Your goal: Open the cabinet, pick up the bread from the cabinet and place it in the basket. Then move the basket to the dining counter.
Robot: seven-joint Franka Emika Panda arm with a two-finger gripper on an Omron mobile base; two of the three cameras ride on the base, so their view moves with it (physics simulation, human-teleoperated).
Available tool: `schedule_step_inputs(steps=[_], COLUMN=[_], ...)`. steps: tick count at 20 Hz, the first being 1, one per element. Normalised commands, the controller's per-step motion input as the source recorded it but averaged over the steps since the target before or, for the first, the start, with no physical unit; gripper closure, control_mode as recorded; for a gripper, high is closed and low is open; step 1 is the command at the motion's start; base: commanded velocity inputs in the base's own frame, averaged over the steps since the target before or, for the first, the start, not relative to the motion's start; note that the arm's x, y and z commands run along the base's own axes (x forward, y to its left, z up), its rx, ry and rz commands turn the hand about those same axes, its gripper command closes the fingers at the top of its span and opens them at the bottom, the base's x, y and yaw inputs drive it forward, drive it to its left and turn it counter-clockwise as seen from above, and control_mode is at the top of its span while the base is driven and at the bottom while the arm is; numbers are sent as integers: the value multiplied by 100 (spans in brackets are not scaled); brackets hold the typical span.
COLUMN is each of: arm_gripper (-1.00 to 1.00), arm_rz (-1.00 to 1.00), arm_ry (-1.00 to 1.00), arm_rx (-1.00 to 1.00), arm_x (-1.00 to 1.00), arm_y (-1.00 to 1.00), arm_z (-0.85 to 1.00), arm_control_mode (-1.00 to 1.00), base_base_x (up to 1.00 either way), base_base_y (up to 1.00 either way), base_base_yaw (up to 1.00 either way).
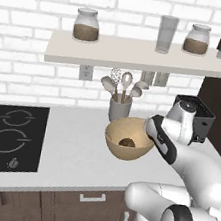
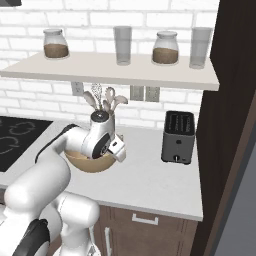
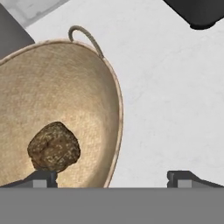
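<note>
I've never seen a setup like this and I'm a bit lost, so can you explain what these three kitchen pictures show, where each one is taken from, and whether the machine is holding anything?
This is a computer-rendered kitchen with a white robot arm on a base. Two pictures come from cameras behind the arm, one to its left and one to its right, looking at the same worktop. The third comes from a camera on the hand, looking down along the end effector.

On the worktop sit a tan basket holding the brown bread, a grey cup of utensils, a black toaster and a black cooktop. A shelf above carries jars and glasses.

The end effector is open, one fingertip over the basket, the other outside its rim. It holds nothing.
</note>
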Motion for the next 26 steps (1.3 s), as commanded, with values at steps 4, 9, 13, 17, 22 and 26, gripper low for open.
schedule_step_inputs(steps=[4, 9, 13, 17, 22, 26], arm_gripper=[-100, -100, -100, -100, -100, 100], arm_rz=[0, 0, 0, 0, 0, 0], arm_ry=[0, 0, 0, 0, 0, 0], arm_rx=[0, 0, 0, 0, 0, 0], arm_x=[9, 0, 0, 1, 2, 0], arm_y=[9, 2, 3, 8, 11, 12], arm_z=[-21, -21, -14, -4, -12, -33], arm_control_mode=[-100, -100, -100, -100, -100, -100], base_base_x=[0, 0, 0, 0, 0, 0], base_base_y=[0, 0, 0, 0, 0, 0], base_base_yaw=[0, 0, 0, 0, 0, 0])
